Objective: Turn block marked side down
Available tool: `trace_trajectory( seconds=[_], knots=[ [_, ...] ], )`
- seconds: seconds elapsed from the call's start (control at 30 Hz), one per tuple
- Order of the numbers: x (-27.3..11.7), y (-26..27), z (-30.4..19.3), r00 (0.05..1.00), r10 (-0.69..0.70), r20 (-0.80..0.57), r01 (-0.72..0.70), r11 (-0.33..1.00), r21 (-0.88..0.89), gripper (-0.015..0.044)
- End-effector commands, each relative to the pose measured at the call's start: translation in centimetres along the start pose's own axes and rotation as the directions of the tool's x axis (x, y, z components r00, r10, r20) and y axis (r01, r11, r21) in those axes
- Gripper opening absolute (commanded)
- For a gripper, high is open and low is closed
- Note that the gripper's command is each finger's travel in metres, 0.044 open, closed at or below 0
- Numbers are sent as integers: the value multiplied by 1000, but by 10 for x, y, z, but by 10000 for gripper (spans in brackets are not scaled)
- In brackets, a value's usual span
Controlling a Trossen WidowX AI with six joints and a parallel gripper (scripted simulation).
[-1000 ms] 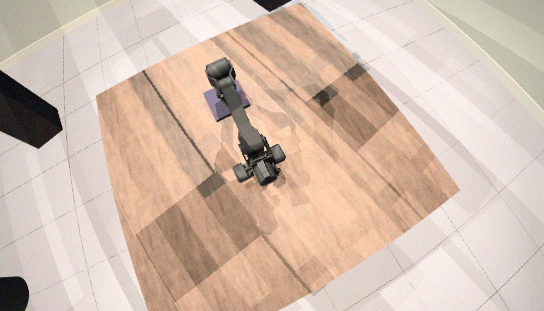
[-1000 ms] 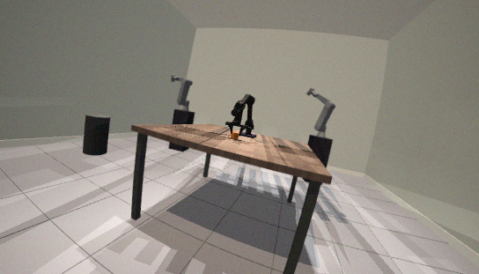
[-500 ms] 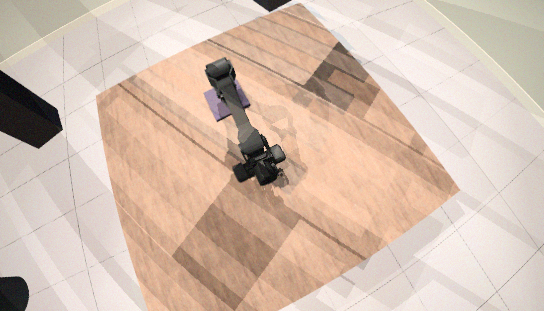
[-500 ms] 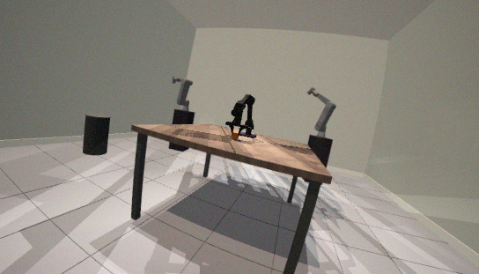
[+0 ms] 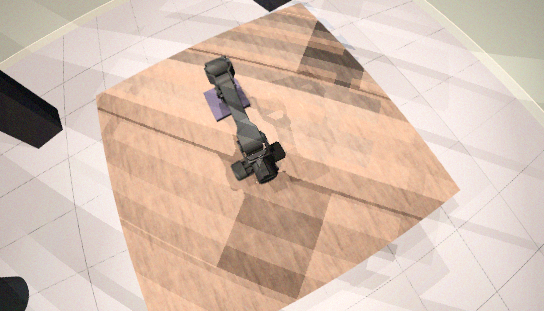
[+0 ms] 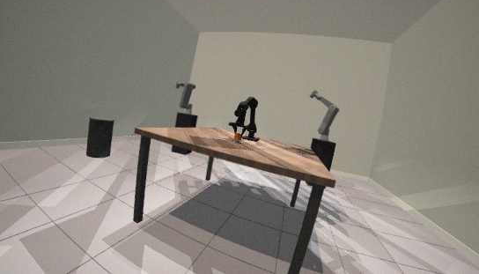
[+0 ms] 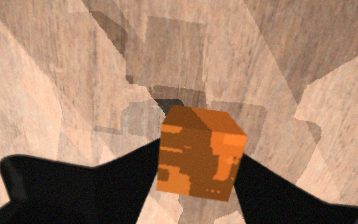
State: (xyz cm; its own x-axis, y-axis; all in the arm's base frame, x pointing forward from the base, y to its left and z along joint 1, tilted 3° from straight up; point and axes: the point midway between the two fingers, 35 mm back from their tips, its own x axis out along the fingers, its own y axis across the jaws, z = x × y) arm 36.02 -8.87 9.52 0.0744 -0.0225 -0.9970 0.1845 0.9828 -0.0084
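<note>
The block (image 6: 238,137) (image 7: 197,162) is a small orange cube. My gripper (image 6: 238,134) (image 7: 196,148) is shut on it, with one black finger against each side in the wrist view. The top and one side face of the block show there, covered in uneven light and dark patches; I cannot tell which side is marked. In the top view the arm's wrist hides the block. The block is at or very near the top of the wooden table (image 5: 360,141) (image 6: 282,159) (image 7: 45,85); I cannot tell whether it touches it.
The arm's purple base plate (image 5: 216,107) lies under its foot on the table. Dark shadows cross the wood. Off the table stand two grey arms (image 6: 187,94) (image 6: 328,120) on black pedestals and a dark round bin (image 6: 99,138).
</note>
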Motion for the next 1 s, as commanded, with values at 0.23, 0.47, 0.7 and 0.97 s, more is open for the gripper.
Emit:
trace_trajectory(
  seconds=[0.23, 0.47, 0.7, 0.97],
  knots=[
    [-3, -1, 2, 995, -2, 101, 2, 1000, 4, 0],
    [-1, -1, 3, 979, -2, 204, 1, 1000, 5, 0],
    [1, -1, 3, 953, -2, 304, 1, 1000, 5, 0],
    [1, -1, 0, 910, -3, 415, 1, 1000, 4, 0]
  ],
)
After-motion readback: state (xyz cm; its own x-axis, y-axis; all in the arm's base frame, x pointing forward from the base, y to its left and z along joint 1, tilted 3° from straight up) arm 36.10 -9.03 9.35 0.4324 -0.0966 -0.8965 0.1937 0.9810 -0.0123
